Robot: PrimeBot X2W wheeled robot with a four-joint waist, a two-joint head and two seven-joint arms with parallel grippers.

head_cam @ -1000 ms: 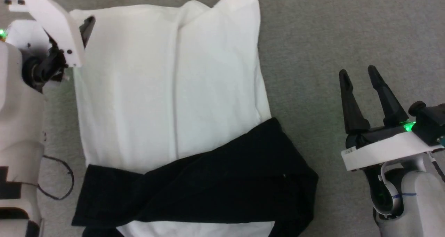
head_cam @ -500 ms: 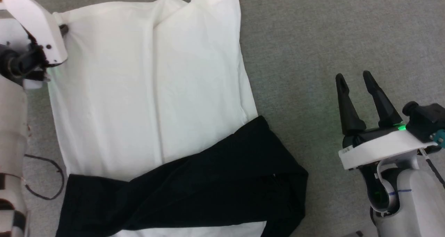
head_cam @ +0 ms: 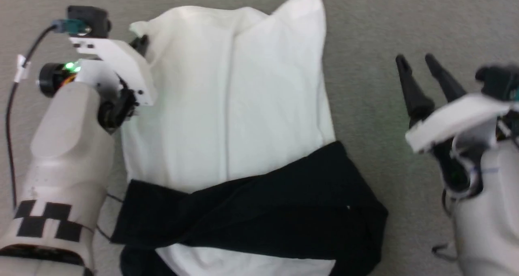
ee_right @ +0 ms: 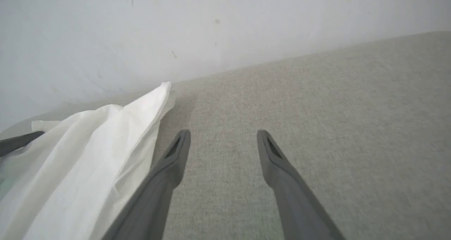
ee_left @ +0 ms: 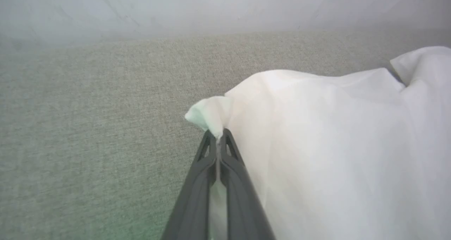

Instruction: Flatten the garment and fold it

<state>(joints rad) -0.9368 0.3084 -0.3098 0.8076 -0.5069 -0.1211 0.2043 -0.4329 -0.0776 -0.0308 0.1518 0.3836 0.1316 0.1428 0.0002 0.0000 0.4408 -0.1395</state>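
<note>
Step in hand, as I judged it: the fold of the white end, with one corner gripped. The garment [head_cam: 227, 105] was a soft black-and-white shirt with a large white body panel. It lay on the grey woven surface [head_cam: 385, 24], filling the centre of the head view. The panel ran from upper centre down to a black sleeve band [head_cam: 263, 211] that crossed it at lower centre.

My left gripper [head_cam: 140, 45], at the upper left of that frame, had its two long dark fingers pressed together. They were pinching the white corner [ee_left: 208, 115] of the panel. In the left wrist view the cloth bunched into a small nub just past the tips, with a thin strip of fabric between the fingers. It touched nothing else.

My right gripper [head_cam: 415, 59] was at the right edge of the frame, fingers spread wide and holding nothing. It was well apart from the cloth, over bare surface, with the pale wall [ee_right: 211, 21] behind in its wrist view.

To do it well, I reckoned:
- The right side should take the opposite corner at top centre, so the edge rises level rather than dragging diagonally.
- Lift low and slow — the pinch looked shallow and could slip.
- Carry the edge towards the black band, and keep the centre crease from doubling.
</note>
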